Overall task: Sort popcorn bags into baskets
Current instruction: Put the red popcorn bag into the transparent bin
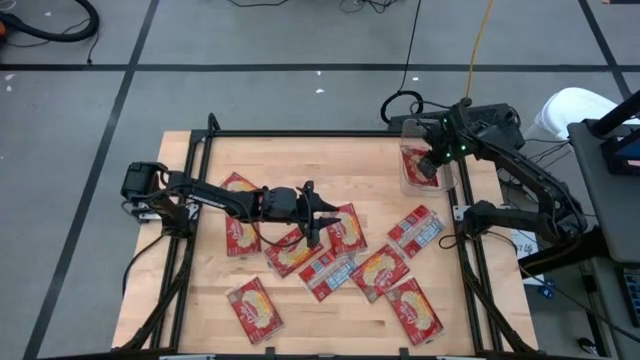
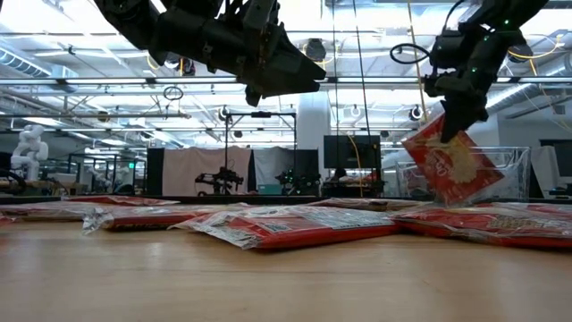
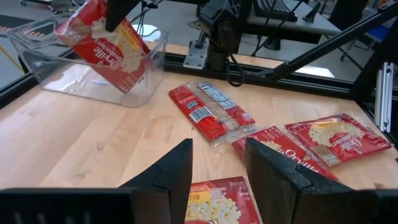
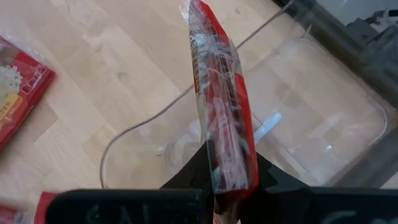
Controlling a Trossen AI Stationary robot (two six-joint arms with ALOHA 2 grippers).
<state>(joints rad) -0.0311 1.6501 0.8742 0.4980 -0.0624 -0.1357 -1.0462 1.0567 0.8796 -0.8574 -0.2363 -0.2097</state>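
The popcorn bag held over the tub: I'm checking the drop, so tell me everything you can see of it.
The popcorn bag is a flat red packet with a cream oval picture and white lettering, sealed in glossy clear film. It hangs tilted, one corner down, pinched at its upper edge by the right pincer, which is shut on it. It is over the clear plastic tub at the table's far right corner, its lower corner at or below the rim. Whether it touches the tub cannot be told.

"Orville" on held packet (image 3: 106, 46) (partly hidden)

bare wood near the clear tub (image 1: 445, 180); scattered packets (image 1: 330, 255) crowd the table's middle and front.
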